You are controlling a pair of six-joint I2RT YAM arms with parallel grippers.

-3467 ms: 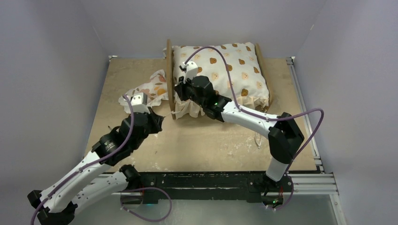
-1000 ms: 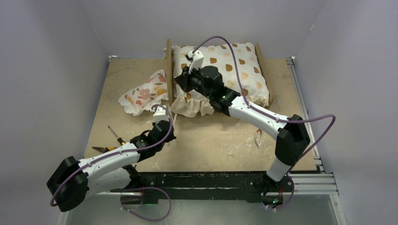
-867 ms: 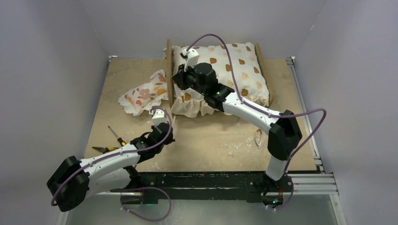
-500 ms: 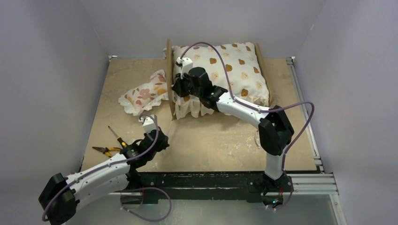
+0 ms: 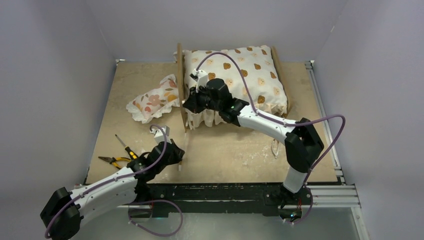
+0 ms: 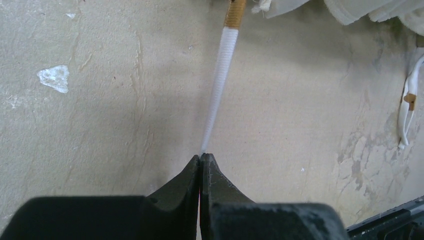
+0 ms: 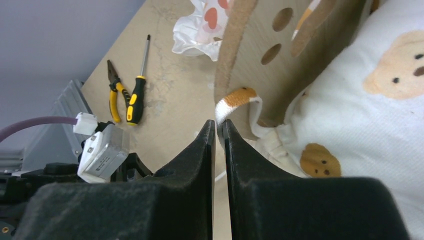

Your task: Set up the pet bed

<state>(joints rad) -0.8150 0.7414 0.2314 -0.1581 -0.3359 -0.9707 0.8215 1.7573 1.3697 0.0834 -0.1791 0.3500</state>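
Closest in, at the near-left part of the table, yellow-handled pliers and a screwdriver lie side by side, just left of the left arm. The left gripper sits low over the bare board with its jaws pressed together on the end of a white cord. The cord runs straight away from the tips and turns tan where it meets the frill above. Off to the right a loose tie lies on the board, apart from both arms. Farther in, the right gripper is clamped on a white-and-tan loop at the near-left corner of the cushion. Only a sliver shows between its fingers. Whether loop and cord are one piece cannot be told. The pet bed stands at the far middle of the table, close to the back wall. Its headboard with cut-out holes is at the left, just beyond the right gripper's tips. The bear-print cushion lies in the frame, its frill hanging over the near side. A small floral pillow rests on the table just left of the headboard.
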